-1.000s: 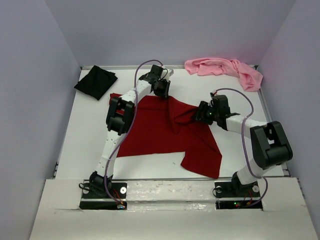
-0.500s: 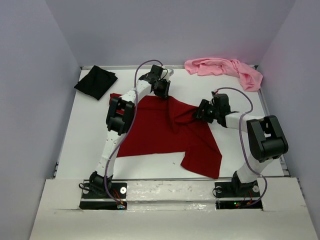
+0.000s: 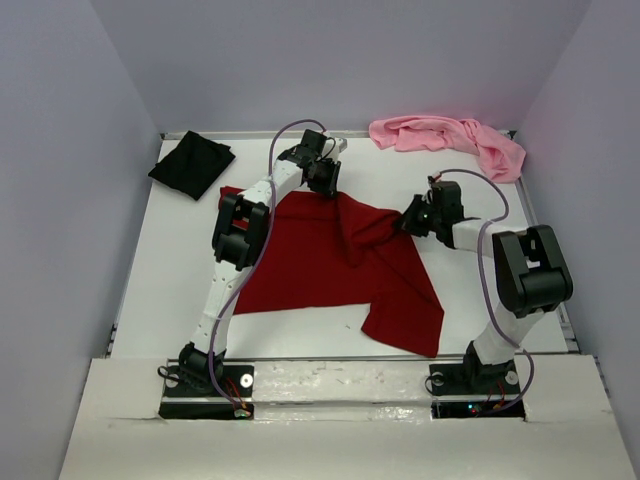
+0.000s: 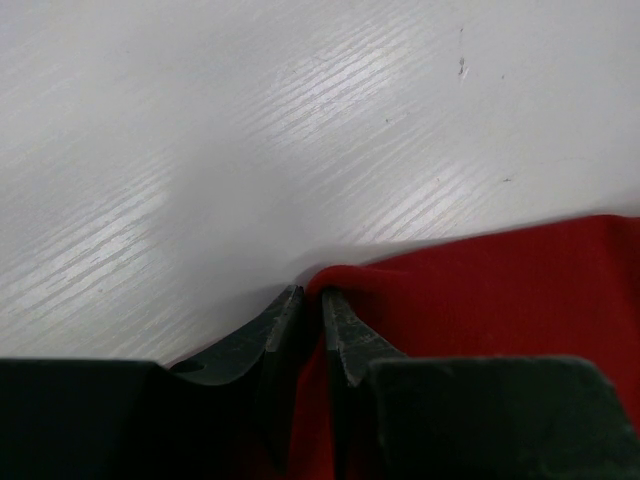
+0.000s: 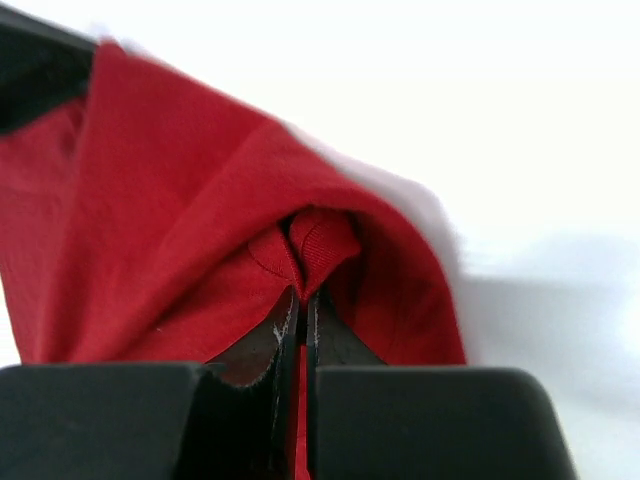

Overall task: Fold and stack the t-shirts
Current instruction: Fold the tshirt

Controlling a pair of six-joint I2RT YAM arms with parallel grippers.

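Left fingers [image 4: 268, 332] pinched the far edge of the dark red t-shirt [image 3: 320, 262]; right fingers [image 5: 340, 350] clamped its bunched side fold; open worktop [image 4: 300, 120] lay beyond.

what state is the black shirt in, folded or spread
Folded: the black shirt is a small compact square, far smaller than the spread dark red shirt.

The worktop [image 3: 170, 270] is white, and close up it shows a faint streaky grain. The dark red t-shirt [image 3: 320, 265] is a plain deep crimson with no print, and it looks brighter red close up. The black t-shirt [image 3: 192, 165] is solid black and unpatterned. The pink t-shirt [image 3: 450, 135] is a plain light pink. The arms [image 3: 215, 300] are white with black joints, trailing thin purple cables [image 3: 297, 123]. The left claw [image 4: 312, 300] and right claw [image 5: 302, 300] are both dull black. The walls [image 3: 350, 60] are pale lavender-grey.
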